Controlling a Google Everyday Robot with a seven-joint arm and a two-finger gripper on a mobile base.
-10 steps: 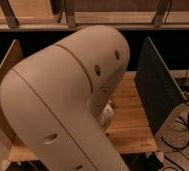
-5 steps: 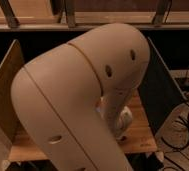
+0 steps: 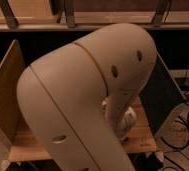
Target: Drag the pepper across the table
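pepper hidden, gripper closed behind arm (image 3: 88, 100), table (image 3: 138, 142) edge visible

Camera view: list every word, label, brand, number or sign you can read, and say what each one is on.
None: no readable text anywhere.
The robot arm fills most of the view; its casing shows only small dark holes, no lettering.
The table and side panels carry no labels.
The hand is hidden behind the arm, so any marking on it cannot be seen.
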